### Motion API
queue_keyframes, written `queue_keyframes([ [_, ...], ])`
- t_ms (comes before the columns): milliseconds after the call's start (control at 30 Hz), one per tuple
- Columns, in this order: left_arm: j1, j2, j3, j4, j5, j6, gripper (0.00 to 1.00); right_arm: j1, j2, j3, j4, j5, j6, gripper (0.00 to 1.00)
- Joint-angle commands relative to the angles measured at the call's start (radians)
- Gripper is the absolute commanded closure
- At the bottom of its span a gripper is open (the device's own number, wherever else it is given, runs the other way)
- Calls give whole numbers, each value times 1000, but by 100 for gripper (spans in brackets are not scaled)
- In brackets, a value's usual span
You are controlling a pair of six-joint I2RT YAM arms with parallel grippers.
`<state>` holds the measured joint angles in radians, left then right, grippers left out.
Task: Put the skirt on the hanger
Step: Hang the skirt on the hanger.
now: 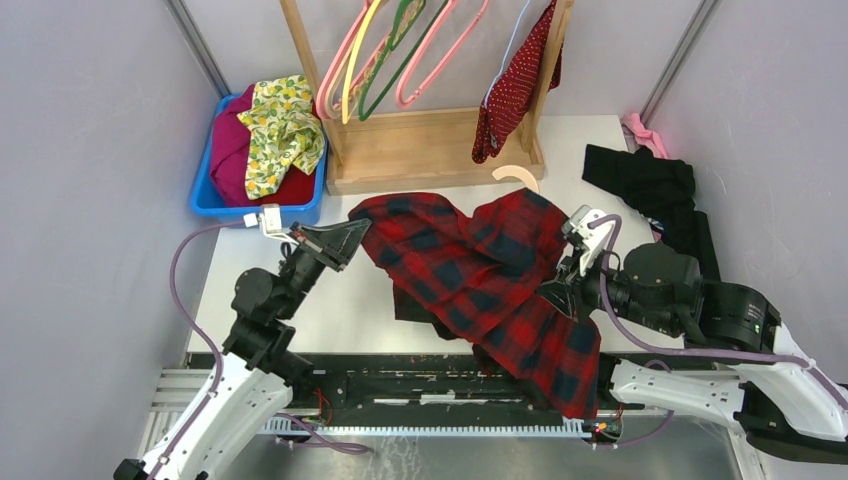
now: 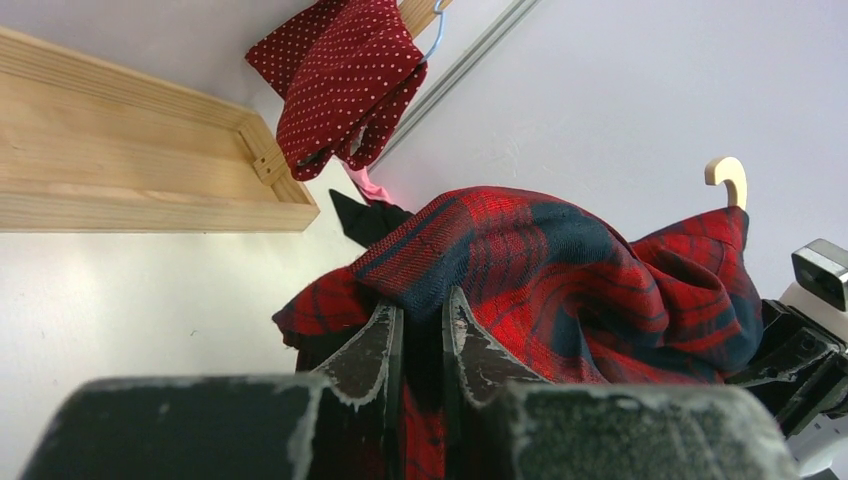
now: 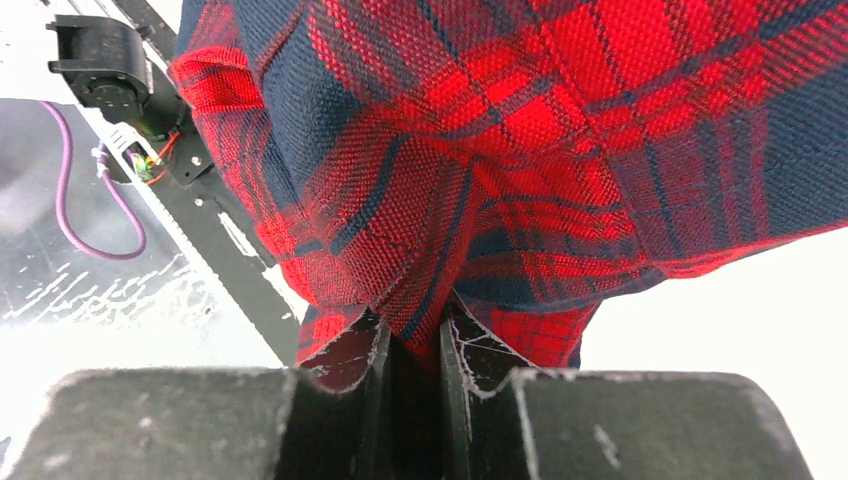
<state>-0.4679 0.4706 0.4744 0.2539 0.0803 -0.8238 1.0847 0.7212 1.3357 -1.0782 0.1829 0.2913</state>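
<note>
Where the left gripper (image 2: 422, 300) meets the cloth, its jaws are clamped on a fold of the red-and-black plaid skirt (image 2: 560, 270), with only a narrow gap between the fingers and fabric filling it. The right gripper (image 3: 412, 325) is likewise closed on a pinch of the same garment (image 3: 500, 150), as its wrist view shows.

From above, the left gripper (image 1: 355, 237) holds the garment's left corner and the right gripper (image 1: 560, 290) holds its right side. The plaid garment (image 1: 480, 270) is stretched between them, and its lower part falls over the near edge of the table (image 1: 340, 310). A curved wooden hanger (image 1: 518, 175) shows just beyond the garment's far edge.

Another garment (image 1: 515, 85), dark red with white dots, is well apart from both grippers. It hangs at the right post of the wooden rack (image 1: 420, 150), bunched and drooping toward the rack's base. The thin pale-blue hanger (image 1: 508, 48) runs alongside its upper left edge; the left wrist view shows the dotted garment with the hanger's hook (image 2: 436, 38) at its top. Whether the dotted garment sits properly on the hanger cannot be told.

Pink hangers (image 1: 440, 60) hang further left on the rack. A blue bin (image 1: 205, 195) of cloth stands left of the rack, and a black garment (image 1: 650, 185) lies at the table's right.
</note>
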Motion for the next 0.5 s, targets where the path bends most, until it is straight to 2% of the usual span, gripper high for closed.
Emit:
queue_keyframes([
  [0, 26, 15, 37, -57, -197, 175, 96, -1, -70, 45, 69, 10, 0, 99],
  [100, 27, 27, 40, -42, -187, 179, 92, -2, -76, 40, 75, 2, 2, 99],
  [200, 25, 27, 37, -37, -184, 168, 83, -1, -86, 31, 87, -2, 2, 99],
  [467, 27, 52, 19, 1, -158, 137, 66, -1, -96, -4, 129, -28, 4, 99],
])
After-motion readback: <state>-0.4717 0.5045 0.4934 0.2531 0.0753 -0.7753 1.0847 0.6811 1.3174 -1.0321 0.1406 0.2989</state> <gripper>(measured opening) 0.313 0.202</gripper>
